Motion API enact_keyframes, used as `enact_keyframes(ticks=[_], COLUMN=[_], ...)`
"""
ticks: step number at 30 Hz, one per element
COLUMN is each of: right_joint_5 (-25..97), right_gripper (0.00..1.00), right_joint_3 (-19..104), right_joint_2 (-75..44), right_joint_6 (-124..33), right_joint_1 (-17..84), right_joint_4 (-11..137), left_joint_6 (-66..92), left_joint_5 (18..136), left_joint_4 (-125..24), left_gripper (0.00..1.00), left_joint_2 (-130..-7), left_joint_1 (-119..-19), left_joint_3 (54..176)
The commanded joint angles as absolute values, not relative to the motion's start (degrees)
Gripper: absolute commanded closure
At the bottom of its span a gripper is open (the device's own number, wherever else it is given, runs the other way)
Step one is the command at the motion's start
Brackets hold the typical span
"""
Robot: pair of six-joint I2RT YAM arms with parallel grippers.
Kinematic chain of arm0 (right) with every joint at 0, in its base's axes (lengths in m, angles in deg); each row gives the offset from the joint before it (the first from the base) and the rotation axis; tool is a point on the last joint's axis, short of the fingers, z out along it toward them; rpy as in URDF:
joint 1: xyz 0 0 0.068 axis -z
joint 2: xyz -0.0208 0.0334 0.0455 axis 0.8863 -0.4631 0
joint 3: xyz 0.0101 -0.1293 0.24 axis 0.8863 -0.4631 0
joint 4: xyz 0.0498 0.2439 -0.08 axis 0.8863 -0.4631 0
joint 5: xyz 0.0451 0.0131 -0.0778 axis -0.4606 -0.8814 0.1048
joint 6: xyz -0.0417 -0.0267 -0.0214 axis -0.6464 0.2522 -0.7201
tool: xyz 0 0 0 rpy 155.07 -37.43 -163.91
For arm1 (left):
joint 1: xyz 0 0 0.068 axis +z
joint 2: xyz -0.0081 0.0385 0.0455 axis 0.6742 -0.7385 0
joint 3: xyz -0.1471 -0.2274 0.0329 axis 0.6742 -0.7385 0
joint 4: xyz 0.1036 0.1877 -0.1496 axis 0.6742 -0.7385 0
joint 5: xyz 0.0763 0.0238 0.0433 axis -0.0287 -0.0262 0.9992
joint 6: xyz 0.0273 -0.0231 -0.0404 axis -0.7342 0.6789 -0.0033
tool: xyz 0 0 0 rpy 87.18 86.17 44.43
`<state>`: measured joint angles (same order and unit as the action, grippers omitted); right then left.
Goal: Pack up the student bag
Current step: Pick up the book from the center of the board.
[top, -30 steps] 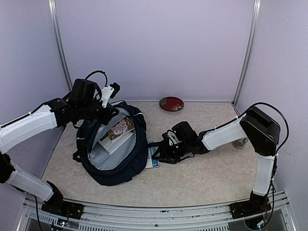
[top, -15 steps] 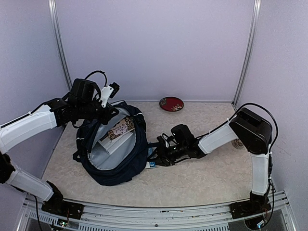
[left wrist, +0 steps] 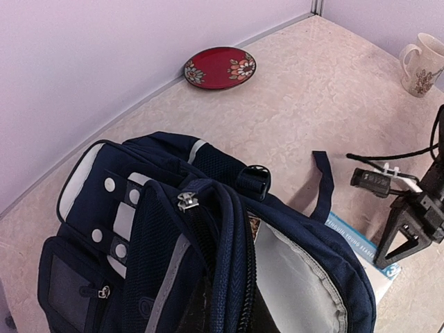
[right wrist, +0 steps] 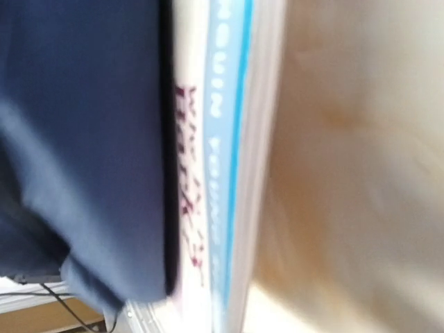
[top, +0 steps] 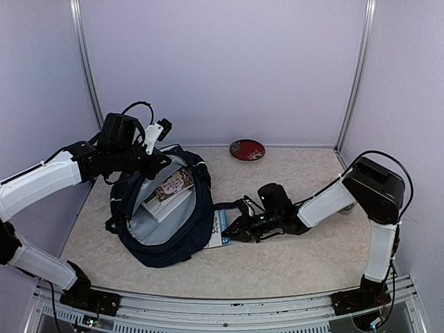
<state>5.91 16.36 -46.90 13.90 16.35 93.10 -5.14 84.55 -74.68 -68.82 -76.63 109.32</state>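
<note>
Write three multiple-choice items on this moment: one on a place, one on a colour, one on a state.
1. Where does the round red floral plate lie?
A. at the near edge, between the arms' bases
B. at the far edge of the beige speckled table
C. on a shelf

2. What colour is the lining of the large navy blue fabric backpack?
A. light grey
B. red
C. yellow

3. How is the backpack's main compartment?
A. zipped shut
B. open, a patterned flat item showing inside
C. turned inside out

Key: B, the plate sits at the table's far side; A, pale grey shows inside the opening; B, the mouth gapes wide.
</note>
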Motion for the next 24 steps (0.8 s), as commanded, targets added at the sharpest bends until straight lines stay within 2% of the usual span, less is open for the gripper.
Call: enact_keyframes(ticks=[1, 6, 10, 14, 21, 24], right_joint_5=[10.4, 18.8, 29.2, 33.2, 17.3, 8.8], right_gripper=[1.0, 1.0, 1.0, 1.0, 1.0, 1.0], right_joint_3=[10.2, 5.4, 10.7, 17.3, 32.3, 32.5], right_joint_2=[-33.0, -13.5, -0.2, 8.4, 6.8, 6.2], right_joint_6=[7.4, 0.6, -5.1, -7.4, -12.2, -8.7], right_joint_1=[19.3, 25.0, 27.3, 28.0, 28.0, 27.8], right_joint_4=[82.4, 63.0, 42.1, 31.9, 33.1, 42.3], left_joint_6=[-4.0, -3.8, -3.8, -3.6, -3.4, -3.6], left_joint_5=[84.7, 85.2, 85.5, 85.0, 84.9, 85.3], left_joint_4=[-67.5, -67.6, -67.6, -67.5, -67.5, -67.4], left_gripper=[1.0, 1.0, 1.0, 1.0, 1.0, 1.0], left_joint_2=[-66.0, -65.9, -65.9, -66.1, -66.5, -66.4], left_joint_1=[-76.1, -76.0, -75.8, -75.7, -75.8, -75.7], left_joint_3=[110.2, 110.2, 110.2, 110.3, 110.3, 110.1])
